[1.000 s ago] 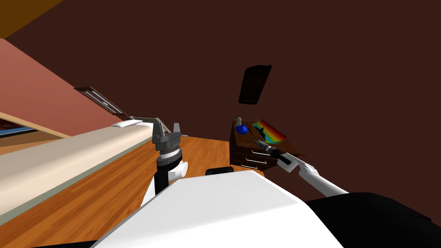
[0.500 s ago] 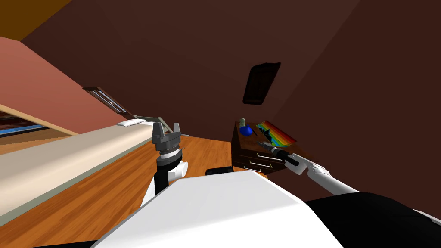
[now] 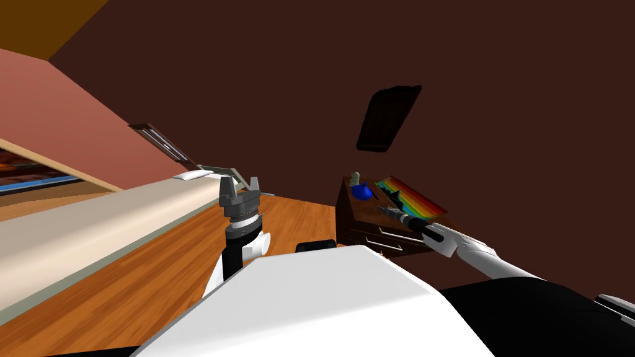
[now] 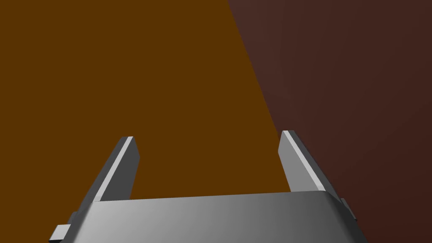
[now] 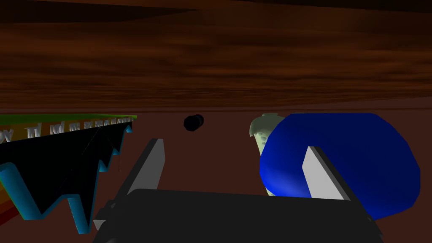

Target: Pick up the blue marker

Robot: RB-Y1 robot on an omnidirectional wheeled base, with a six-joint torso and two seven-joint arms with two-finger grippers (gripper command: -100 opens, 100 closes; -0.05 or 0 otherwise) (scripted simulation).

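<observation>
Right of centre in the head view, the right gripper (image 3: 382, 209) hovers spread over a wooden nightstand (image 3: 359, 226), a dark-looking marker (image 5: 193, 122) lying ahead between its fingers beside a blue ball (image 5: 358, 143), while the left gripper (image 3: 240, 182) stands spread too.

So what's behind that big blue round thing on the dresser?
A pale greenish thing peeks out behind the blue round thing. Only its top and one edge show; the rest is covered, so I can't tell what it is.

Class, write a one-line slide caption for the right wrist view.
Open right gripper over a dark brown top, blue rounded object close beside it, small dark object ahead.
</observation>
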